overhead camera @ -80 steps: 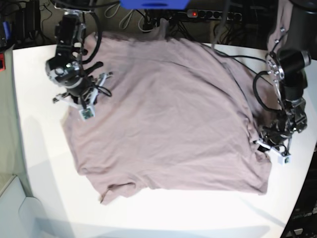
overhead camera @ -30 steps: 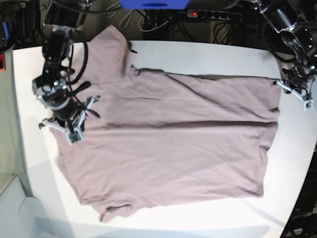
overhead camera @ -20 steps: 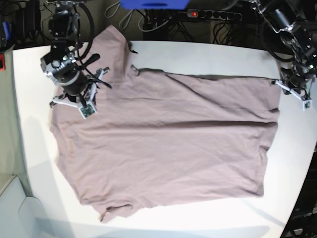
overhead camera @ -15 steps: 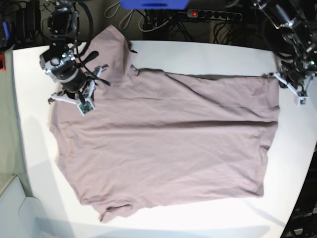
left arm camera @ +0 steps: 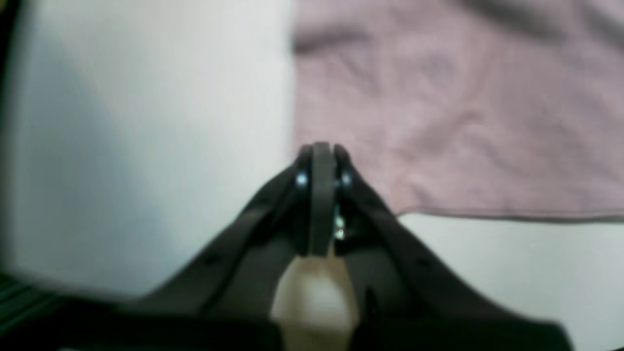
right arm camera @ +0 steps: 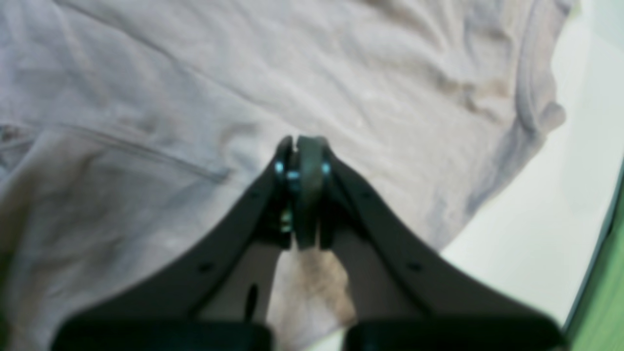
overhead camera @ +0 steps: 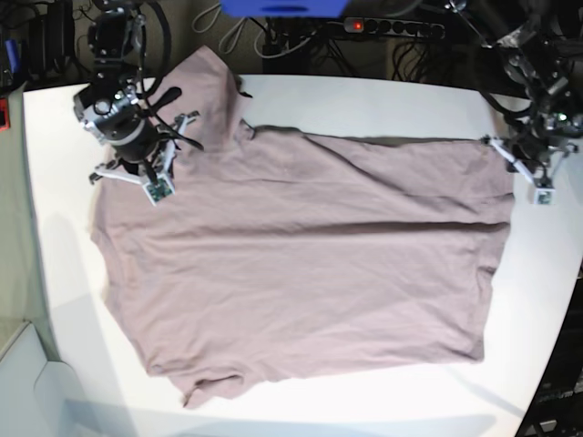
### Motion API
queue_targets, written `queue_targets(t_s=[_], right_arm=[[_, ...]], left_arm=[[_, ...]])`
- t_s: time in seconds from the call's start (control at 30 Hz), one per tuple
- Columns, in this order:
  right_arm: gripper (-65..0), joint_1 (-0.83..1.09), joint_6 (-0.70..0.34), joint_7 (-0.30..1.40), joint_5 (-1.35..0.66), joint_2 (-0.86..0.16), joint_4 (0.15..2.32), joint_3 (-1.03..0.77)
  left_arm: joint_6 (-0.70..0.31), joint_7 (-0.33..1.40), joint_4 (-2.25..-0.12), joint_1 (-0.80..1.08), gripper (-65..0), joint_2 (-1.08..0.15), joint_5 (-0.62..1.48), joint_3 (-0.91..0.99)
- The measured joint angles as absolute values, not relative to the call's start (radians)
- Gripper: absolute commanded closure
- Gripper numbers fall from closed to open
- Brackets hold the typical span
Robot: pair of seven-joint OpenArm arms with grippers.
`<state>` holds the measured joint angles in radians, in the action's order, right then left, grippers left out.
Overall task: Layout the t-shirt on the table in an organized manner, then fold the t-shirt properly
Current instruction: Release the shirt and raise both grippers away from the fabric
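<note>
The mauve-pink t-shirt (overhead camera: 310, 264) lies spread across the white table (overhead camera: 383, 100), with one sleeve (overhead camera: 205, 68) reaching the far edge and the other sleeve (overhead camera: 214, 387) near the front. My right gripper (overhead camera: 135, 171) hovers shut over the shirt's far-left shoulder area. In the right wrist view this gripper (right arm camera: 302, 146) has its jaws pressed together above wrinkled cloth (right arm camera: 146, 97), with no fabric between them. My left gripper (overhead camera: 521, 159) sits at the shirt's far-right corner. In the left wrist view it (left arm camera: 319, 151) is shut, with its tips just over the shirt's edge (left arm camera: 438, 122).
A power strip (overhead camera: 387, 25) and cables lie behind the table's far edge, beside a blue object (overhead camera: 282, 7). The table's rounded right edge (overhead camera: 569, 300) is close to the left arm. A pale box (overhead camera: 27, 382) stands off the table's front left corner.
My right gripper has stayed over the shirt's far-left shoulder area. My left gripper has risen and moved from the shirt's right side to its far-right corner. Earlier the shirt lay bunched farther right.
</note>
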<state>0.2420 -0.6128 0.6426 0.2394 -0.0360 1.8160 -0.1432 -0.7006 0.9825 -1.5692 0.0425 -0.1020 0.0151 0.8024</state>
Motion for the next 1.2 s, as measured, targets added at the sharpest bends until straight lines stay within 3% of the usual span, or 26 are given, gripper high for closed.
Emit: queue_targets(t_s=[0.17, 0.5, 0.63, 0.8, 1.1, 1.2], right_arm=[[0.0, 0.265, -0.612, 0.646, 0.239, -0.039, 1.816, -0.144], [0.0, 0.292, -0.613, 0.632, 0.231, -0.060, 1.816, -0.165], [0.0, 0.293, -0.699, 0.654, 0.247, -0.056, 1.816, -0.198], [0.0, 0.292, -0.699, 0.645, 0.239, -0.026, 1.816, -0.232], [-16.8, 0.317, -0.699, 0.644, 0.240, -0.025, 1.826, -0.241], [-19.6, 0.319, -0.699, 0.651, 0.240, -0.025, 1.849, -0.240]], left_arm=[[-0.701, 0.905, -1.412, -0.017, 0.0, -0.108, 0.035, 0.789], [-0.716, 0.662, -1.236, 0.063, 0.0, -0.219, 0.136, 0.797], [-0.716, 0.685, -1.243, 0.068, 0.0, -0.235, 0.126, 0.803], [-0.710, 0.783, -1.326, 0.074, 0.0, -0.224, 0.075, 0.801], [-0.703, 0.842, -1.394, 0.083, -0.9, -0.216, 0.026, 0.801], [-0.702, 0.849, -1.395, 0.065, -8.4, -0.217, 0.023, 0.801]])
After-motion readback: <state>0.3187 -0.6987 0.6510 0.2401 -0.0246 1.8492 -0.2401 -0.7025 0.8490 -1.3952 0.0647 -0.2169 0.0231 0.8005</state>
